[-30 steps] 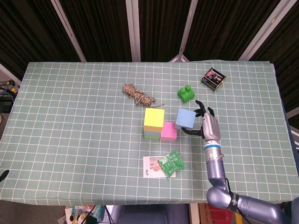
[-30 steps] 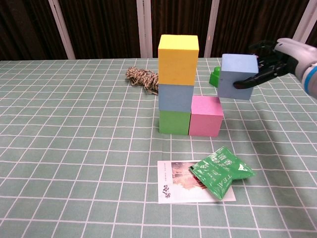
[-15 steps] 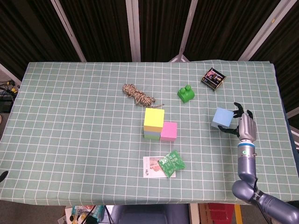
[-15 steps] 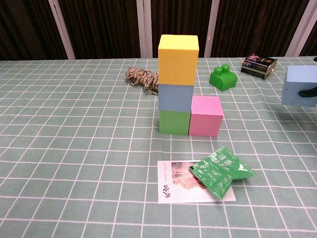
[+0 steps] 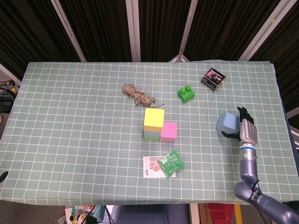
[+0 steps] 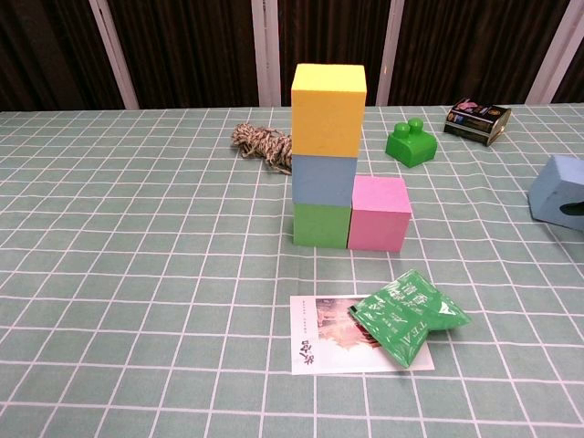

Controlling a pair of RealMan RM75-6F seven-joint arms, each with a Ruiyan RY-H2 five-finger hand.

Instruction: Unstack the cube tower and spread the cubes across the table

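The tower (image 6: 326, 146) stands mid-table: a yellow cube (image 5: 154, 118) on a light blue cube (image 6: 323, 180) on a green cube (image 6: 320, 224). Against its right side sits a pink cube (image 5: 168, 131) on the cloth. Far to the right, my right hand (image 5: 246, 130) holds a second blue cube (image 5: 228, 123) low over the table, tilted. In the chest view that blue cube (image 6: 557, 189) shows at the right edge, with dark fingertips (image 6: 574, 208) on it. Whether it touches the cloth I cannot tell. My left hand is out of both views but for a fingertip at the left edge of the head view.
A rope bundle (image 5: 138, 95) lies behind the tower. A green toy brick (image 5: 186, 93) and a small dark box (image 5: 213, 78) sit at the back right. A green packet (image 5: 170, 164) rests on a paper card (image 5: 152, 167) in front of the tower. The table's right edge is near my hand.
My right hand carried the blue cube from beside the pink cube far to the right, then lowered it toward the cloth. The tower and pink cube stayed put.
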